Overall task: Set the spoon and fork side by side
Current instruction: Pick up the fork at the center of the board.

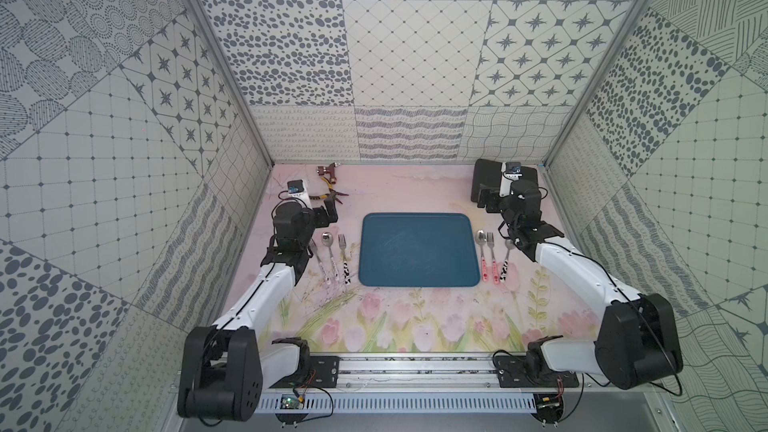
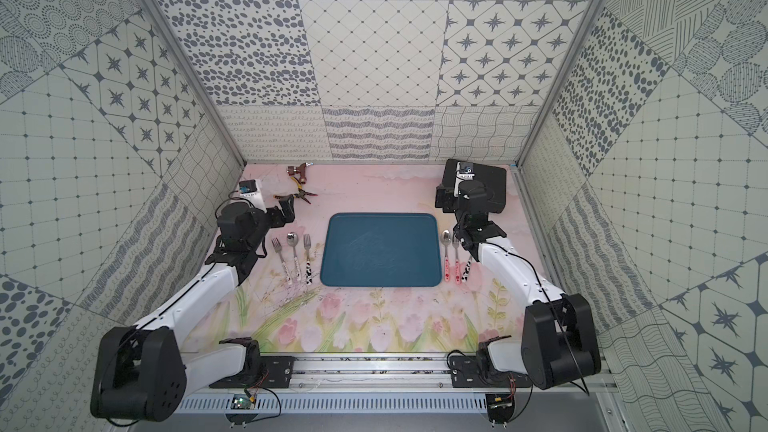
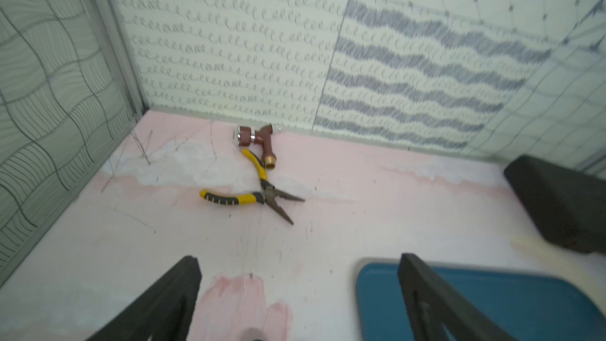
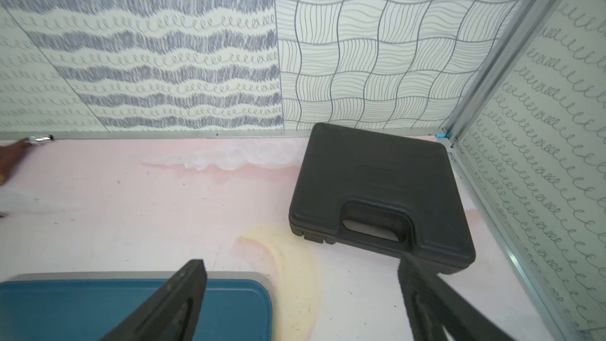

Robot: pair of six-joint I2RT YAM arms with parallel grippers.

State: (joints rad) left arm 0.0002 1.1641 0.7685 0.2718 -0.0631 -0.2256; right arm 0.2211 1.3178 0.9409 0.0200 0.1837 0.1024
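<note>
Both top views show cutlery lying on either side of the blue tray [image 1: 417,280]. To its left lie a spoon [image 1: 327,239] and a fork [image 1: 342,241] with a cow-patch handle, parallel and close. A second fork [image 2: 276,245] lies just left of them, partly under my left arm. To the tray's right lie a spoon [image 1: 481,237] and a fork [image 1: 491,239], side by side, and a cow-handled utensil [image 1: 508,248]. My left gripper [image 1: 331,210] [image 3: 298,257] is open and empty beyond the left set. My right gripper [image 1: 485,199] [image 4: 301,260] is open and empty beyond the right set.
Yellow-handled pliers [image 3: 252,196] and a brown hose nozzle [image 3: 259,141] lie at the back left near the wall. A black plastic case [image 4: 380,191] sits in the back right corner. Patterned walls enclose the table on three sides.
</note>
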